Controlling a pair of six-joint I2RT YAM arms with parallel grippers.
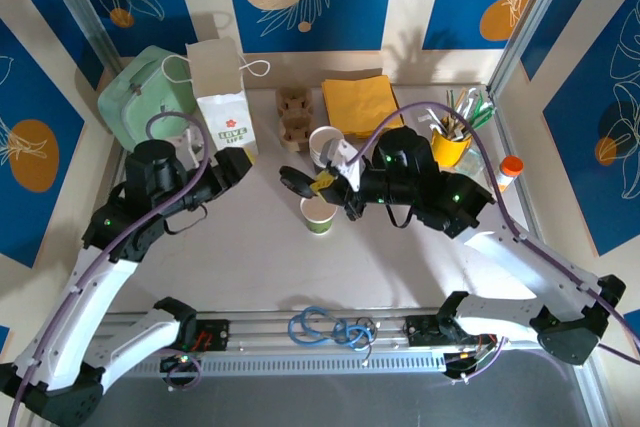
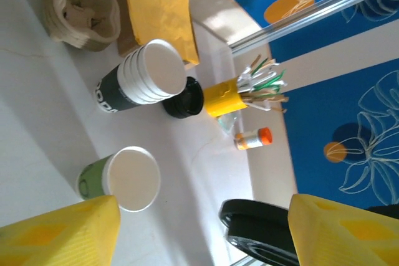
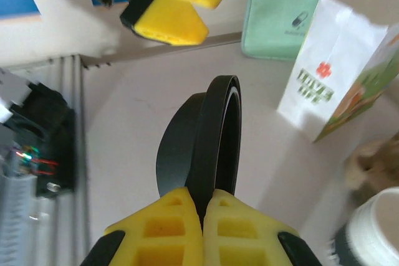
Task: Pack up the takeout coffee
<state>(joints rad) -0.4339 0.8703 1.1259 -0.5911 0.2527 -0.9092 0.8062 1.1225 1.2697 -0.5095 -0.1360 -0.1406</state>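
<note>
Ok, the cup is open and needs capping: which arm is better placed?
Right. The right gripper is shut on a black lid, just beside the open cup. The left gripper is open, holds nothing, and sits off by the bag.

Pale table (image 1: pixel 250 257), green cup (image 1: pixel 318 215), paper bag (image 1: pixel 222 97), cup stack (image 1: pixel 326 145), yellow napkins (image 1: pixel 360 104)

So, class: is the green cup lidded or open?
Open. The green cup stands upright with its pale inside showing and no lid on it; the right claw is shut on a black lid, held on edge.
</note>
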